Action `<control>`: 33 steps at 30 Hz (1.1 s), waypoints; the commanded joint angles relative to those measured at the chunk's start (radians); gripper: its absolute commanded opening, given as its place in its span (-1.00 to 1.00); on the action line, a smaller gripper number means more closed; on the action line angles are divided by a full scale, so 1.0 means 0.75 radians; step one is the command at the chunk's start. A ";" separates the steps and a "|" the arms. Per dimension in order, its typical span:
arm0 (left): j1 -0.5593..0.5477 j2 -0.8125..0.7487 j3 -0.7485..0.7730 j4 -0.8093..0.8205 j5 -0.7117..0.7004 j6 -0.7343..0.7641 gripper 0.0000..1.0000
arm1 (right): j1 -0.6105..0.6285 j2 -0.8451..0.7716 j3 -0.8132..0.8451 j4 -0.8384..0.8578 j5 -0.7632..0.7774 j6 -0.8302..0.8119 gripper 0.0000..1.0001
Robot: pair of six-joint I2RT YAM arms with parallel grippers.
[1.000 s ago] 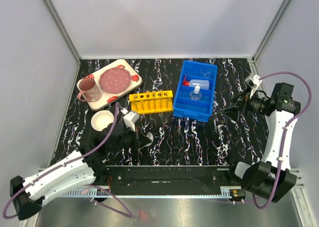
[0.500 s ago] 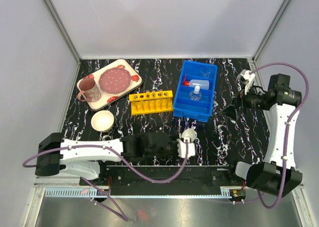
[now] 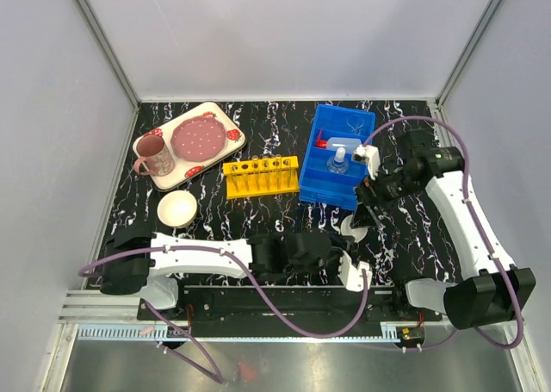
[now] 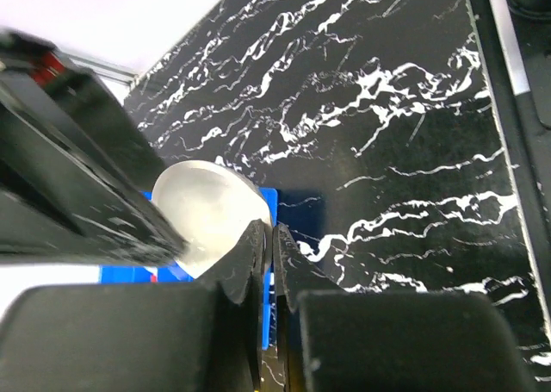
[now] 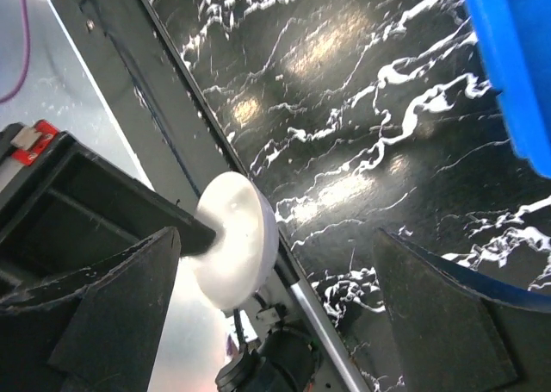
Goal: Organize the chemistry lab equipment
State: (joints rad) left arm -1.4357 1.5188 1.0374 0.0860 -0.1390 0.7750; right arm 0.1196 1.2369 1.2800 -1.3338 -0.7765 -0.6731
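Holding the small white round dish point(image 4: 207, 215) aloft before the blue plastic bin point(image 3: 323, 189), left gripper point(image 4: 267, 237) clamped on its rim, right gripper point(image 5: 275, 280) wide open alongside; small clear glass flask point(image 3: 337, 161) binned, dish outstanding.

Black with white marble veining across the table point(image 3: 284, 121). Bright blue on the bin point(image 3: 331, 189), yellow on the tube rack point(image 3: 261, 177). Plain white on the small round dish point(image 3: 353, 228) and the bowl point(image 3: 178, 208). Pink on plate point(image 3: 196, 137) and mug point(image 3: 155, 155); red strawberries on the cream tray point(image 3: 209, 109).
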 commanded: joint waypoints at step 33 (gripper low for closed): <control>0.094 0.008 0.112 -0.004 0.155 -0.060 -1.00 | 0.160 0.012 -0.001 0.013 0.258 0.220 -0.75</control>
State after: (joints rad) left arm -1.3724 1.5864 1.1172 0.0391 -0.0521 0.7391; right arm 0.2283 1.2537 1.2644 -1.3254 -0.5682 -0.5369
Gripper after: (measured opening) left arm 0.045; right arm 0.195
